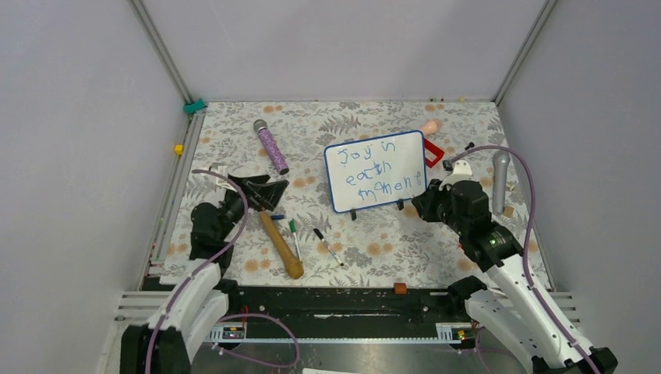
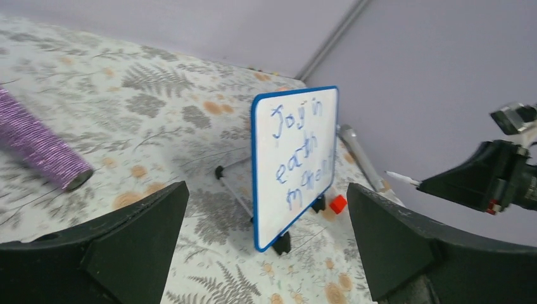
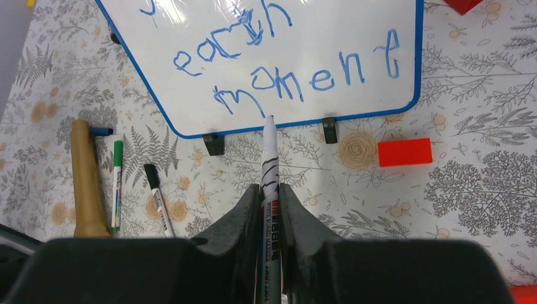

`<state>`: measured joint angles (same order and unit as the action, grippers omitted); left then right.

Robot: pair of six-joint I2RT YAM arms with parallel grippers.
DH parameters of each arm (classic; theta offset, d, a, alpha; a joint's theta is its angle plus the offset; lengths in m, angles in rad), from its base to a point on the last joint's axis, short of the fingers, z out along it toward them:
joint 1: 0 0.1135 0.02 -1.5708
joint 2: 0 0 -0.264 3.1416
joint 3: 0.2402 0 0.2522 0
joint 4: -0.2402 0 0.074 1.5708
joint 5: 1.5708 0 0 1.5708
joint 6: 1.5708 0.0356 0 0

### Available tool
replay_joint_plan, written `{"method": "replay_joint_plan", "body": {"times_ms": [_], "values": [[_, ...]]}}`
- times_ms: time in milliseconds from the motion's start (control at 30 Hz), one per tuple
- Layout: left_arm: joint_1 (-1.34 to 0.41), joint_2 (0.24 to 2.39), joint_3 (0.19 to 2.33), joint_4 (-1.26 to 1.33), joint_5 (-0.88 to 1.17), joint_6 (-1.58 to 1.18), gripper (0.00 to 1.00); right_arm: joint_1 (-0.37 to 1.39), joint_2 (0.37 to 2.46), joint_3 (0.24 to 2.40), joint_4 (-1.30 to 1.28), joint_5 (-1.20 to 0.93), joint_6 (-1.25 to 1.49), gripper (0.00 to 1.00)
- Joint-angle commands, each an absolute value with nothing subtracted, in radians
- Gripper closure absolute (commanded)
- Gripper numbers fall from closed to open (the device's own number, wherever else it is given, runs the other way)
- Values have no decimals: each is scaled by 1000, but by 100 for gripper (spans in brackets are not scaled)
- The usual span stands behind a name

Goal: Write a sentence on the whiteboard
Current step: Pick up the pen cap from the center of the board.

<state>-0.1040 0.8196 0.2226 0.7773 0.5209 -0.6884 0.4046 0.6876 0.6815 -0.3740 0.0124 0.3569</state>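
The whiteboard, white with a thin blue frame, stands tilted on two black feet right of the table's middle. The sentence is in blue marker, in three lines, roughly "Joy in each moment". My right gripper is just right of the board, shut on a whiteboard marker. The marker's tip points at the board's lower edge, under "moment". My left gripper is well left of the board, open and holding nothing.
A purple microphone lies behind the left gripper. A wooden mallet, a green marker and a black marker lie in front of the board. A red block and a grey microphone are on its right.
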Motion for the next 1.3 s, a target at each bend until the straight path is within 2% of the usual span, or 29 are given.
{"method": "replay_joint_plan", "body": {"times_ms": [0, 67, 100, 133, 167, 200, 300, 400, 433, 500, 533, 667, 800, 867, 933, 1067, 1267], "values": [[-111, 664, 199, 444, 344, -613, 1, 400, 660, 659, -363, -40, 375, 100], [-109, 620, 157, 384, 225, -700, 1, 400, 644, 647, -365, -42, 384, 100], [-108, 596, 162, 265, 98, -772, 1, 399, 634, 643, -368, -44, 388, 100], [-106, 577, 190, 9, -65, -930, 1, 400, 624, 638, -372, -47, 391, 100], [-95, 573, 210, -142, -214, -1006, 1, 400, 613, 636, -376, -47, 392, 100], [-68, 576, 204, -128, -147, -979, 1, 399, 603, 635, -385, -44, 393, 100], [53, 618, 146, 127, 251, -921, 1, 399, 577, 637, -406, -33, 388, 100], [77, 735, 121, 306, 479, -949, 1, 400, 557, 639, -421, -33, 388, 100], [86, 764, 87, 450, 567, -985, 1, 400, 549, 640, -426, -35, 389, 100], [97, 756, -51, 736, 603, -1117, 1, 400, 528, 638, -436, -35, 390, 100], [98, 699, -50, 712, 593, -1120, 1, 399, 518, 636, -440, -35, 388, 100], [97, 445, 102, 154, 405, -949, 1, 400, 489, 630, -452, -31, 377, 100], [100, 255, 50, -58, 178, -1154, 1, 400, 496, 628, -447, -40, 372, 100], [99, 231, 25, 21, 201, -1144, 2, 399, 503, 630, -442, -53, 374, 100], [89, 310, 122, -50, 206, -1068, 5, 399, 509, 633, -436, -58, 374, 100], [-27, 619, 464, -411, 37, -916, 8, 399, 524, 633, -418, -62, 379, 100], [-361, 907, 745, -666, -332, -1146, 14, 399, 553, 640, -415, -68, 379, 100]]}}
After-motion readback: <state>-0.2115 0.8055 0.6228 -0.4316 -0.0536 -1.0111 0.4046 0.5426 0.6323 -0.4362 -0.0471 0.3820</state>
